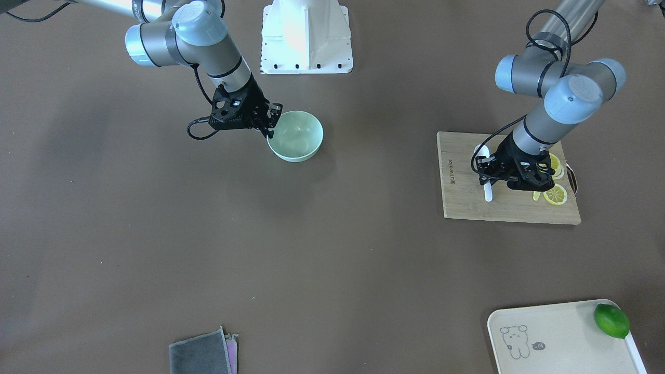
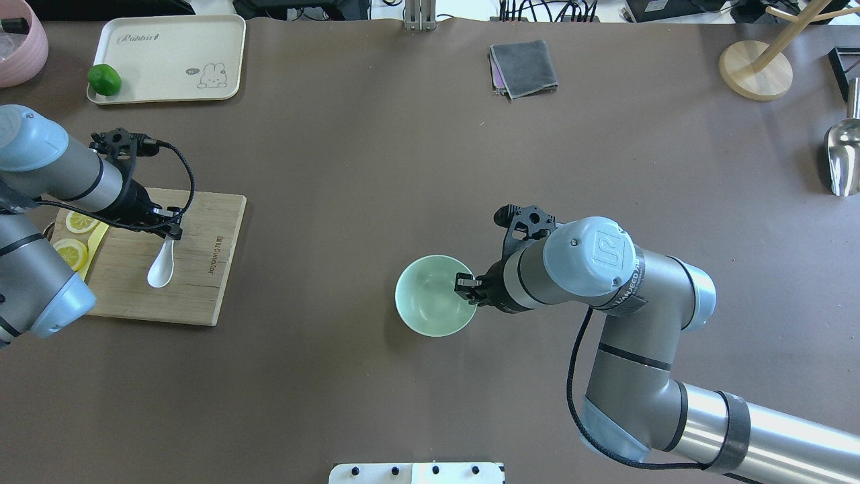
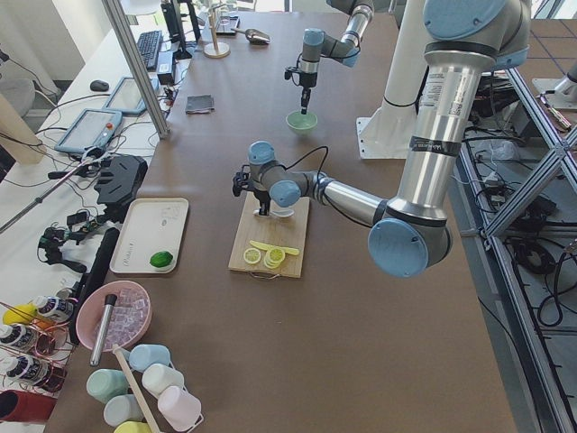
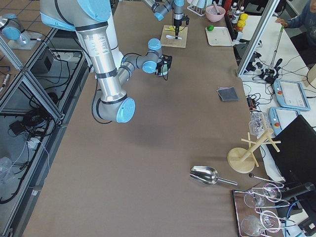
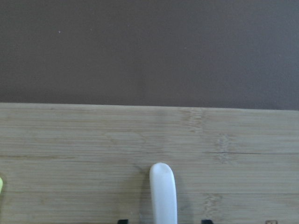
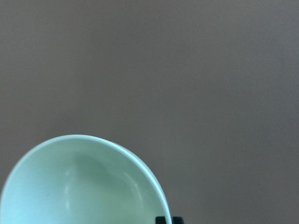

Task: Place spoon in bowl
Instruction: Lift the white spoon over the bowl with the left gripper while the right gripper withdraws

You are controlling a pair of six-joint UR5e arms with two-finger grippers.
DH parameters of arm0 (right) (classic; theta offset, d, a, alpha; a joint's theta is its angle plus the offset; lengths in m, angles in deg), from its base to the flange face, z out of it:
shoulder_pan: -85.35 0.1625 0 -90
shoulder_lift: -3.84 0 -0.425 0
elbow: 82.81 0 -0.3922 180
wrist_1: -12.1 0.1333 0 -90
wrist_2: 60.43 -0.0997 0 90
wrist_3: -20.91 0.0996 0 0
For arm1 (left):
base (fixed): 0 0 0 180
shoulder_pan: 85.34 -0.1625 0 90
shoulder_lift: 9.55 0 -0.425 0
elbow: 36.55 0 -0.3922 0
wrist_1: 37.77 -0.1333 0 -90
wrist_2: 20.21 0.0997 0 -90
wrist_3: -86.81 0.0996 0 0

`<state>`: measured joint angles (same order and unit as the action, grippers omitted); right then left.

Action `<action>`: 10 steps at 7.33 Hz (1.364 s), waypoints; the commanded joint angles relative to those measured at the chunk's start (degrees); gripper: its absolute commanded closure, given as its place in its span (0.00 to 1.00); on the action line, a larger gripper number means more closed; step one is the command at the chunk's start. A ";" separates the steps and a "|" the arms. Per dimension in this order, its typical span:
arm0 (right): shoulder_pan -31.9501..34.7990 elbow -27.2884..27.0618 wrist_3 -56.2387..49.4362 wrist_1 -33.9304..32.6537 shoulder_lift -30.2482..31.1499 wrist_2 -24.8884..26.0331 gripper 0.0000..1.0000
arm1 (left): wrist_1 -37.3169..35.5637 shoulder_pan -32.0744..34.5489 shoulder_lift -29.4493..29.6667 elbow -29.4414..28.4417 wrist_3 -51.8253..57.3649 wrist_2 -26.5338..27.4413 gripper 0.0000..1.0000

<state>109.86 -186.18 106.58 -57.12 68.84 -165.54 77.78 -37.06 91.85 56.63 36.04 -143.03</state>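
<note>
You see the spoon (image 2: 161, 267) lying on the board (image 2: 201, 289), its handle between the closed fingers of the left end effector (image 2: 173, 231). Well apart on the tabletop (image 2: 336, 168), the right end effector (image 2: 468, 282) grasps the rim of the bowl (image 2: 430, 306).

Bright, even overhead light, only soft diffuse shadows on the brown table (image 1: 332, 249). White base plate (image 1: 306, 36) is blown out in front view. Wrist cams soft: bowl (image 6: 84, 186) rim slightly blurred w/ pale glare, spoon (image 5: 163, 193) throws a faint shadow on the cutting board (image 5: 70, 140). Side views bend at edges.
</note>
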 commanded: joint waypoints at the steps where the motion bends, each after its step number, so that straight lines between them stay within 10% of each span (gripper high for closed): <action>1: -0.07 -1.74 -0.15 -0.91 -0.23 0.87 0.00 | -0.85 -0.03 0.99 3.12 -0.82 -1.62 1.00; 5: 11.94 -7.20 -7.05 -0.74 9.06 -9.82 0.00 | -1.47 -9.50 17.22 3.50 -22.48 -2.17 1.00; 9: 20.75 -6.94 -22.54 -0.21 17.95 -15.30 0.00 | -1.56 -20.76 31.73 -2.71 -35.17 10.82 1.00; 10: 21.28 -6.85 -23.52 -0.21 18.92 -15.30 0.00 | -1.48 -20.78 32.28 -4.05 -34.67 10.93 0.38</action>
<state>129.97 -193.10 85.37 -57.41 86.03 -180.45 76.24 -56.96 121.93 54.85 2.15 -133.34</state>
